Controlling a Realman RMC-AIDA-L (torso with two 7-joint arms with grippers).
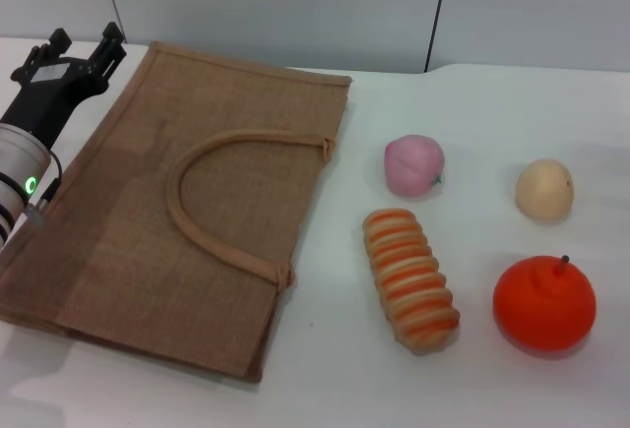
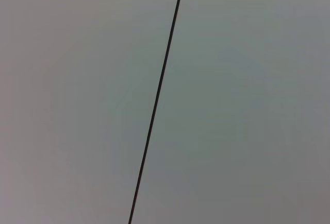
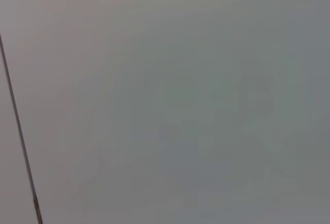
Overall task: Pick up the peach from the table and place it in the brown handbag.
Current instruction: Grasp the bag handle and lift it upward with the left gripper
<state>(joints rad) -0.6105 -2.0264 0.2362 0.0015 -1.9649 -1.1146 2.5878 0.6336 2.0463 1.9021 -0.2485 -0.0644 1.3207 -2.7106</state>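
Peach (image 1: 413, 164) sat on the table (image 1: 472, 389), untouched, just right of the brown handbag (image 1: 148, 241) and clear of its edge. Striped bread-like roll (image 1: 409, 278) lay just in front of it, beige fruit (image 1: 544, 189) off to its right, orange fruit (image 1: 543, 303) further front-right.

Risks as I judged them: bag lay flat with no visible open mouth, so the peach could end up on top of the burlap rather than inside, or roll off. It's round, so an off-centre pinch could squirt it into the roll or the beige fruit. Wrong-item grab was also possible given three round fruits close together.

Left gripper (image 1: 81, 52) hovered at the bag's far-left corner, arm coming in from the left edge, fingers pointing away from the robot; jaws looked somewhat apart, holding nothing. Right gripper wasn't in the head view; both wrist views showed only blank wall panels.
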